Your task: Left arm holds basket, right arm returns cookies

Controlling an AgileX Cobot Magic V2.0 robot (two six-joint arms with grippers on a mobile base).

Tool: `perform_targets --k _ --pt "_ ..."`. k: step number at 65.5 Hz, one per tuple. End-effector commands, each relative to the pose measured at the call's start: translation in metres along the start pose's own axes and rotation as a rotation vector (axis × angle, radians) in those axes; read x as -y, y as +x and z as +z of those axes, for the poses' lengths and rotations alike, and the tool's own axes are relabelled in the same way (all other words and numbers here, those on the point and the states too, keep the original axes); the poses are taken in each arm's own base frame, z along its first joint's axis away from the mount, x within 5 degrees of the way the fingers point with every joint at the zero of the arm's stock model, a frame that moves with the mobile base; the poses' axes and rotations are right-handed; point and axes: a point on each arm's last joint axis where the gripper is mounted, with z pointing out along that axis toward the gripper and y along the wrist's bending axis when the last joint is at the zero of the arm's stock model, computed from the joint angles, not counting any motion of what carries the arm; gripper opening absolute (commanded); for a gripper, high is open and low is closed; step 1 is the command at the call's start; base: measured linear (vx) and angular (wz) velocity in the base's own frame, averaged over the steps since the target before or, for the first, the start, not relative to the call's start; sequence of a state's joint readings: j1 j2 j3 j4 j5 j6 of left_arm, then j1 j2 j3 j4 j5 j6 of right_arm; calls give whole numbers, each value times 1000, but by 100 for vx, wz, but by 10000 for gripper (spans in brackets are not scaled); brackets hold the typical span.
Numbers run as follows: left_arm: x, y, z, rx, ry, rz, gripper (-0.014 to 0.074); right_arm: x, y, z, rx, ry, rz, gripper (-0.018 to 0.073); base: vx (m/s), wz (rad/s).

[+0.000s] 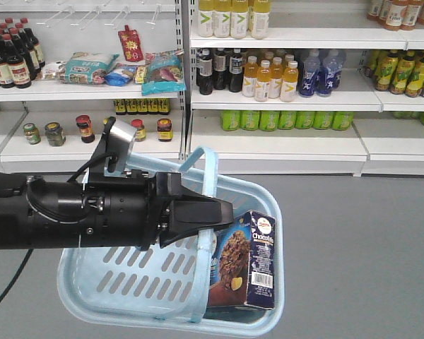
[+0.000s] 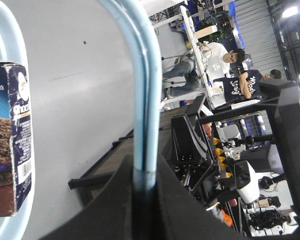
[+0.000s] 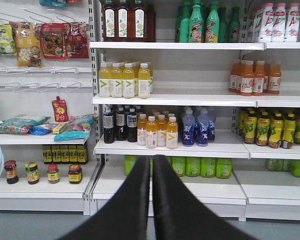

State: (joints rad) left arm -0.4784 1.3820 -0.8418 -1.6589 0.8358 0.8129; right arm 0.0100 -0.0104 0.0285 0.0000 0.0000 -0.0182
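My left arm reaches in from the left, and its gripper (image 1: 215, 212) is shut on the two hoop handles (image 2: 144, 100) of the light blue basket (image 1: 127, 275), which hangs below it above the grey floor. The navy Chocofello cookie box (image 1: 249, 261) stands upright inside the basket's right end; it also shows in the left wrist view (image 2: 10, 140). My right gripper (image 3: 151, 162) is shut and empty, facing the shelves. It is not visible in the front view.
Store shelves fill the background: drink bottles (image 3: 157, 131) on the middle bay, green bottles (image 3: 200, 166) below, jars (image 3: 54, 173) and snack bags (image 3: 72, 129) on the left bay. Grey floor (image 1: 360, 254) lies between me and the shelves.
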Motion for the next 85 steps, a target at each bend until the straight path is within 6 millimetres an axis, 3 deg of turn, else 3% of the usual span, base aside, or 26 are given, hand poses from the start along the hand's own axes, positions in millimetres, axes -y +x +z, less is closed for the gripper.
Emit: perform_targets --k 1,37,85 --pt "28 -8 -6 56 132 -8 -6 0 -6 -1 76 2 -9 -6 52 0" --pt "28 -8 -6 56 132 -8 -6 0 -6 -1 76 2 -9 -6 47 -12" --pt "28 -8 -6 56 132 -8 -6 0 -6 -1 77 2 -9 -6 29 -90"
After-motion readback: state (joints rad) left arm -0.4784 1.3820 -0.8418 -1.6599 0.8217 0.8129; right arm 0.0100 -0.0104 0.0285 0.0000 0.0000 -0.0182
